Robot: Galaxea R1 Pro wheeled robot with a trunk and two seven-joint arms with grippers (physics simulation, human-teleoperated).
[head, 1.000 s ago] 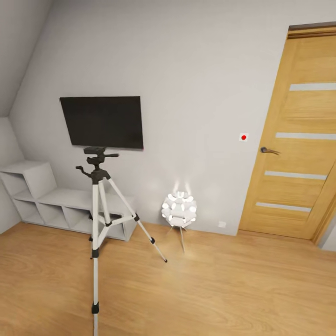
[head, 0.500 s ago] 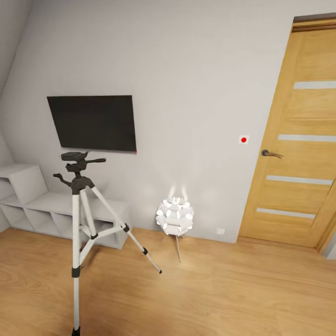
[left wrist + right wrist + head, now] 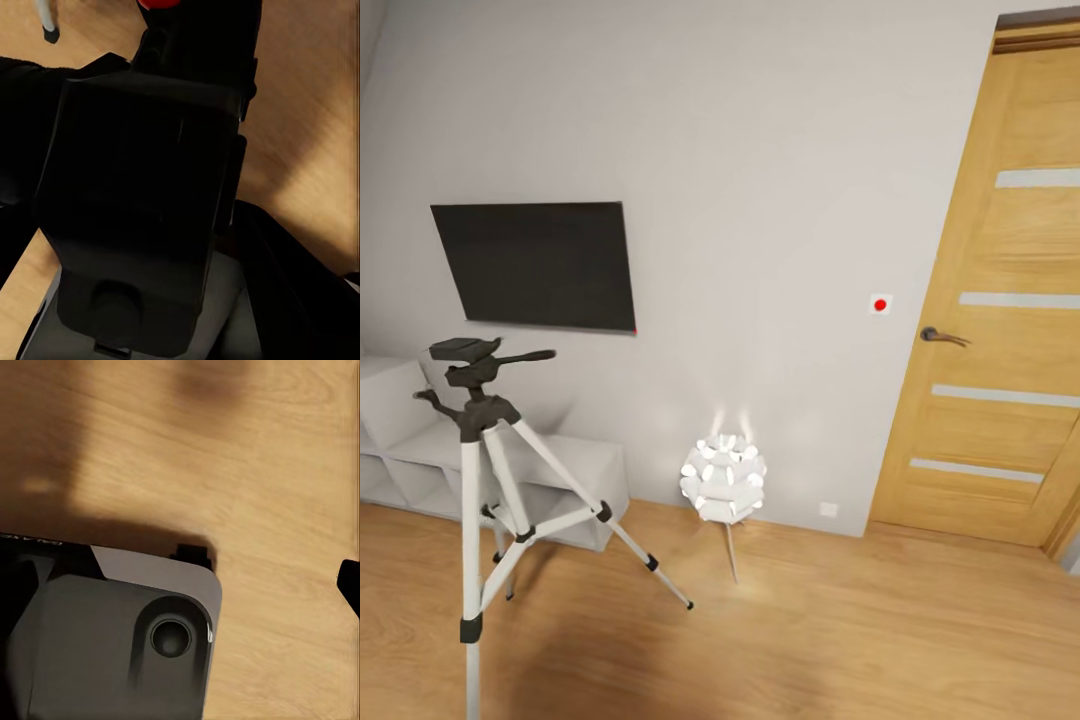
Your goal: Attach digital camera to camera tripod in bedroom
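Note:
The camera tripod (image 3: pixel 482 415) stands on the wooden floor at the left of the head view, silver-white legs spread. Its black head (image 3: pixel 463 349) is bare, with the pan handle (image 3: pixel 525 356) pointing right. In the left wrist view a black boxy body, the digital camera (image 3: pixel 135 180), sits very close with a red spot (image 3: pixel 159 3) at its far end. My left gripper (image 3: pixel 172 150) appears shut on it, its fingers lost in the black. One tripod foot (image 3: pixel 48 26) shows on the floor beyond. My right gripper's fingertip (image 3: pixel 349 585) shows at the frame's edge over bare floor.
A black TV (image 3: pixel 535 265) hangs on the white wall behind the tripod, above a low white shelf unit (image 3: pixel 400 425). A lit white petal lamp (image 3: pixel 723 478) stands right of the tripod. A shut wooden door (image 3: pixel 1000 300) is at the right. My grey base (image 3: pixel 127 645) shows low in the wrist views.
The whole head view has shifted: tripod, TV and lamp slide left and the tripod sits lower in the picture. The camera moved, not the things.

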